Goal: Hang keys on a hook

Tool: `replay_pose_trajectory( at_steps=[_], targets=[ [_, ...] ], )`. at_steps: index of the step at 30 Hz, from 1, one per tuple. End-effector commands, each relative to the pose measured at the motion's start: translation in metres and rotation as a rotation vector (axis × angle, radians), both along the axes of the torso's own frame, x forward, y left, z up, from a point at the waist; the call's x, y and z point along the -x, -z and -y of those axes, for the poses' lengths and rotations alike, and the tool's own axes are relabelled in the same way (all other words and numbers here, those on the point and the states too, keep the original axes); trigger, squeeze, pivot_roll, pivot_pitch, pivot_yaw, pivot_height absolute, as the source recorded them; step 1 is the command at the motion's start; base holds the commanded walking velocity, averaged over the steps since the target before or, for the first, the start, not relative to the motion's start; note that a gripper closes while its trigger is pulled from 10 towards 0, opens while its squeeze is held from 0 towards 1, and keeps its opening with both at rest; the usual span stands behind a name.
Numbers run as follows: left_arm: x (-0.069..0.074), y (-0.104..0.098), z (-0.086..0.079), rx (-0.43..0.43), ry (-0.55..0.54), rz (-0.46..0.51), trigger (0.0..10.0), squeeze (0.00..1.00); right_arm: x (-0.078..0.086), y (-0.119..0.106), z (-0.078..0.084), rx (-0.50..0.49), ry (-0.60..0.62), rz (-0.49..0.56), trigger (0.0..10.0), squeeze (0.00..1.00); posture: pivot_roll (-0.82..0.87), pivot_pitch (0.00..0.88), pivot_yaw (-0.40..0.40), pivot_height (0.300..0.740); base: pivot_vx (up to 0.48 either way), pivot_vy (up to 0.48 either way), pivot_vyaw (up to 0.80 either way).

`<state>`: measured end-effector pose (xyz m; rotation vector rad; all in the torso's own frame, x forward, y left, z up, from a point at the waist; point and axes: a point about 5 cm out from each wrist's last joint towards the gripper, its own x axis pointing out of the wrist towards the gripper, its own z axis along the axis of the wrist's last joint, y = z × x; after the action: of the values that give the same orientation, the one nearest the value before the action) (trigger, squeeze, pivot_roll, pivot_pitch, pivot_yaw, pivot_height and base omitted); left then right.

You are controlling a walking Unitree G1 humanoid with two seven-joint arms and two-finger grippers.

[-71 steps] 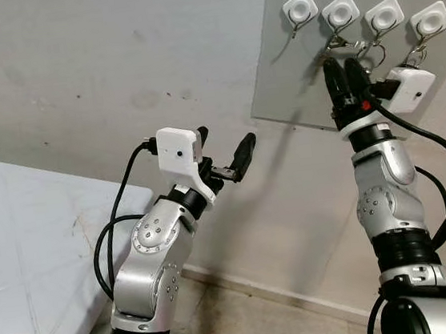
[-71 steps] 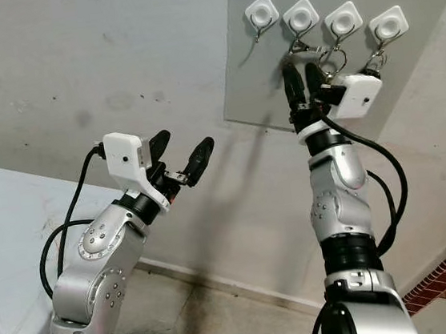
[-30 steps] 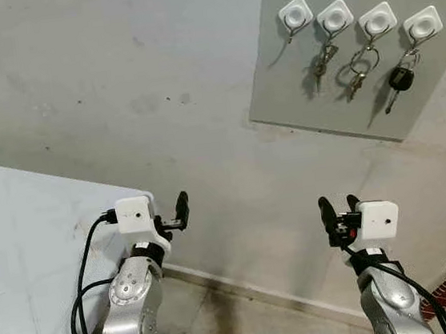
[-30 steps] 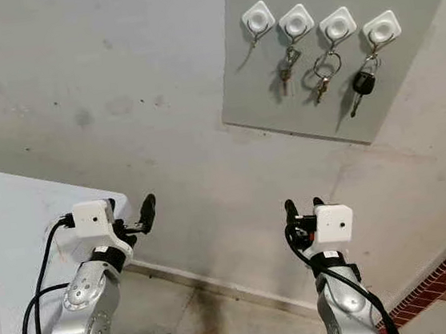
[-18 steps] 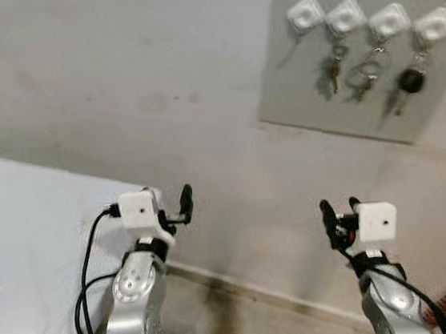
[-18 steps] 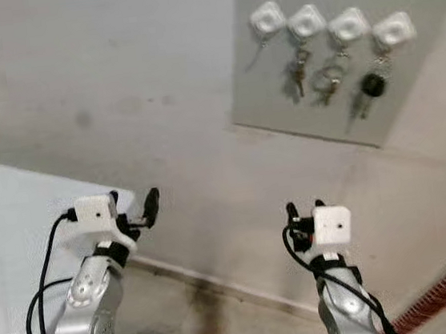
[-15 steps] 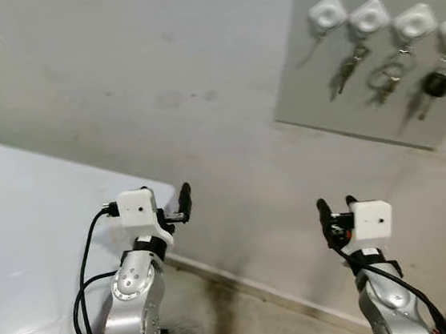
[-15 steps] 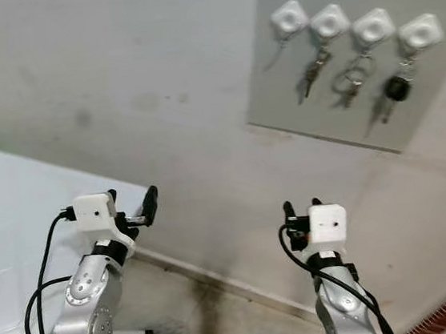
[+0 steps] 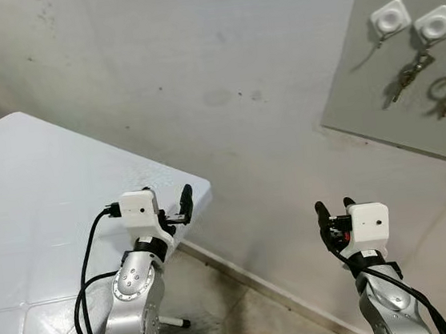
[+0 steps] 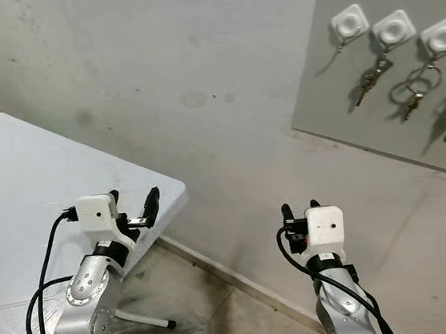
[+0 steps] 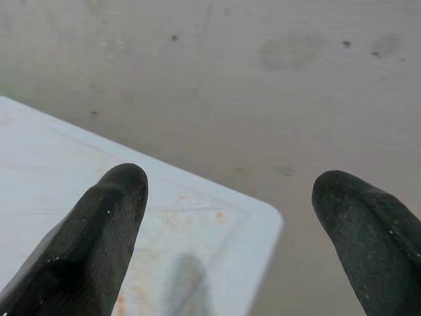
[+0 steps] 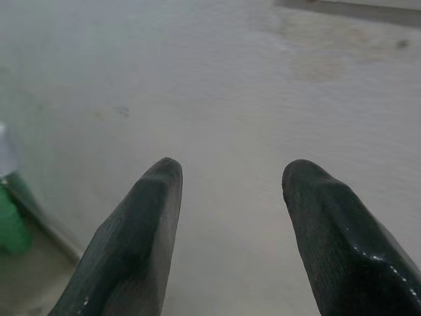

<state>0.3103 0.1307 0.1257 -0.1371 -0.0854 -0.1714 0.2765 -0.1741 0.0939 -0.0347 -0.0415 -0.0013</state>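
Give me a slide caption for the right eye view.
Both grippers held low and open, keys hanging on the wall hooks.

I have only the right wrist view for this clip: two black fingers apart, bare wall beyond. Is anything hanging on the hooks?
Observer: Yes. In the right eye view a key bunch hangs from the second white hook on the grey board.
Operator: And the other hooks?
Observer: The first hook carries no keys; the third hook holds a key ring.
Operator: Where is the left gripper?
Observer: The left gripper is open, raised near the corner of the white table.
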Motion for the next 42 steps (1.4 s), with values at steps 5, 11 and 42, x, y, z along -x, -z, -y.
replay_pose_trajectory(
  at_steps=[5,11,42],
  targets=[
    [-0.005,-0.006,0.000,-0.025,0.023,0.008,10.0,0.00,-0.001,-0.002,-0.001,-0.011,0.017,0.013,10.0,0.00,0.01,0.038,0.037,0.740,0.000,0.000,0.80],
    [-0.009,-0.008,0.000,-0.035,0.034,0.008,10.0,0.00,0.001,-0.002,-0.002,-0.012,0.036,0.018,10.0,0.00,0.00,0.040,0.051,0.740,0.000,0.000,0.80],
    [-0.016,-0.009,0.005,-0.005,0.033,0.034,10.0,0.00,-0.013,-0.014,0.003,0.016,-0.002,0.037,10.0,0.00,-0.01,0.029,-0.016,0.740,0.000,0.000,0.80]
  ],
)
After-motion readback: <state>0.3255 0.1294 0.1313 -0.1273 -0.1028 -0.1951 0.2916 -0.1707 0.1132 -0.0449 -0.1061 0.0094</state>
